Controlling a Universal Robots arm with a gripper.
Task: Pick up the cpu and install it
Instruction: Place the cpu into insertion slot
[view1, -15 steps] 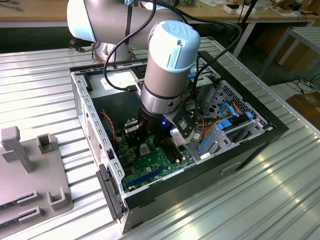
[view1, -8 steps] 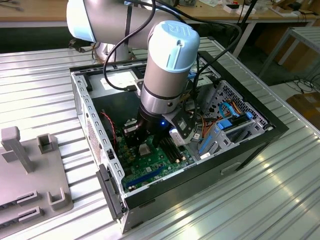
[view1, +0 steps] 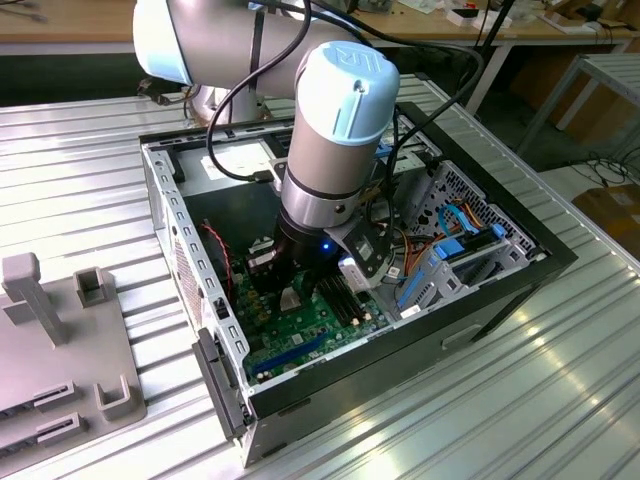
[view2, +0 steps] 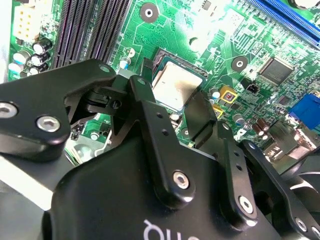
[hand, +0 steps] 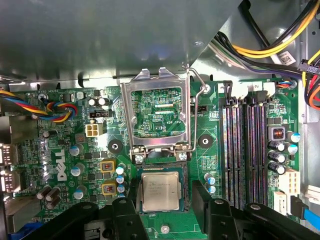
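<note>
The claw (hand: 162, 200) hangs low inside an open computer case (view1: 420, 345) that lies on a ribbed metal surface (view1: 560, 380). Its black fingers (hand: 124, 215) are spread, one on each side of the cpu (hand: 160, 191). In the first wrist view, a narrow gap shows between the fingers and the chip. The cpu lies flat, silver face up, within the black-framed socket (hand: 184, 175) on the green board (hand: 200, 120). The metal hold-down frame (hand: 128, 115) stands swung back just beside the socket.
</note>
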